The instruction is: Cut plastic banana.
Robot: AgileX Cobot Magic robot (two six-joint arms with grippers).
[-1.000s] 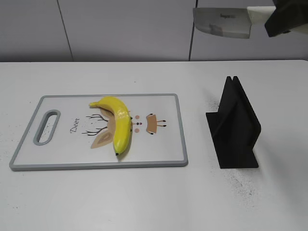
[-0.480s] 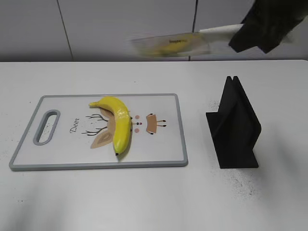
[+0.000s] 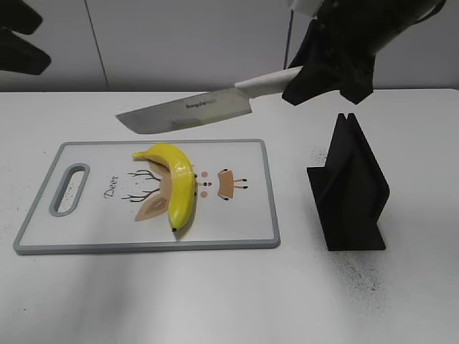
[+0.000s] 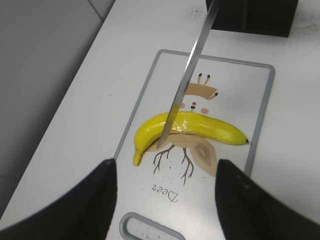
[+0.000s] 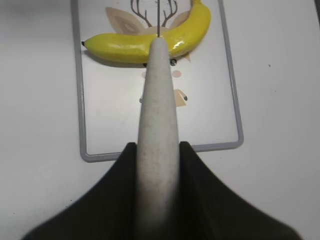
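Observation:
A yellow plastic banana lies whole on the white cutting board; it also shows in the left wrist view and the right wrist view. My right gripper is shut on the pale handle of a knife. The blade hangs in the air above the board's far edge, over the banana, pointing left. In the left wrist view the blade crosses above the banana. My left gripper is open and empty, high above the board's handle end; it shows at the top left of the exterior view.
A black knife stand sits on the table right of the board. The board has a grey rim and a handle slot at its left end.
My right gripper has carried the knife down and to the left, from high at the upper right to above the banana. The left gripper has come into view at the upper left.

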